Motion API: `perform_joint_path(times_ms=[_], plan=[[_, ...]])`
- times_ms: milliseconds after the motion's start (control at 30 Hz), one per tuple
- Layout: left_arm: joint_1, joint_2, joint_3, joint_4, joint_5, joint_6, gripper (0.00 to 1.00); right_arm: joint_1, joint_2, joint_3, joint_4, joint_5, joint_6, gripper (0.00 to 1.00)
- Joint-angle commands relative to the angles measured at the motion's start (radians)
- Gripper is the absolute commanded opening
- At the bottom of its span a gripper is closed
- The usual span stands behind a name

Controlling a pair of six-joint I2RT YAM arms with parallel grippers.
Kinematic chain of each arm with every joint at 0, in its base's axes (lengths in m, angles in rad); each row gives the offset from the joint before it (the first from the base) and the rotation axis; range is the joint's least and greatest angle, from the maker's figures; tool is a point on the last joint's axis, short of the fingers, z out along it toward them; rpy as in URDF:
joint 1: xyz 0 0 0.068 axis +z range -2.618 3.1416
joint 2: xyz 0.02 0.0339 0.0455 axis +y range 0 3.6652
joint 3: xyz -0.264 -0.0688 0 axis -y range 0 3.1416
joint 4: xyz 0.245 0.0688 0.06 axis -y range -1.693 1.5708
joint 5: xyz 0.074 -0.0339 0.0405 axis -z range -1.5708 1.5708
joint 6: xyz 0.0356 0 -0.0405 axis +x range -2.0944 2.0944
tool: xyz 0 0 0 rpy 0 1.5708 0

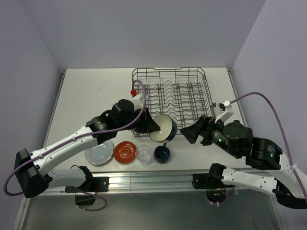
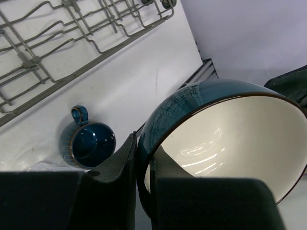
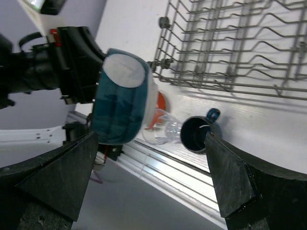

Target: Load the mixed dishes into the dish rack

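at the near rail of the dish rack [image 1: 168,70], left gripper [image 1: 152,127] clamps the cream bowl [image 1: 165,127] by its rim, right gripper [image 1: 189,134] gapes empty; next, hand it over to the right gripper.

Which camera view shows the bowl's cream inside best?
The left wrist view: the bowl fills the frame, its cream inside facing the camera and its rim pinched by the left gripper. The top view shows it small; the right wrist view shows only its teal outside and pale base.
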Motion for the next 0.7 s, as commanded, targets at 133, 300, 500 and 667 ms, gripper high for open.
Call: perform_joint_path(times_ms=[133,300,500,667], plan=[[0.004,-0.047,-0.005,0.183,0.074,-0.056,0.00,-0.001,0.062,-0.038,0.235,-0.153,-0.021,1.00],[0.006,-0.052,0.009,0.188,0.072,-0.059,0.00,-0.001,0.137,-0.023,0.246,-0.185,0.016,1.00],[0.006,-0.049,0.035,0.177,0.075,-0.055,0.00,-0.001,0.130,-0.056,0.305,-0.205,0.034,1.00],[0.007,-0.058,0.032,0.188,0.081,-0.056,0.00,0.001,0.113,-0.088,0.335,-0.214,0.044,0.99]])
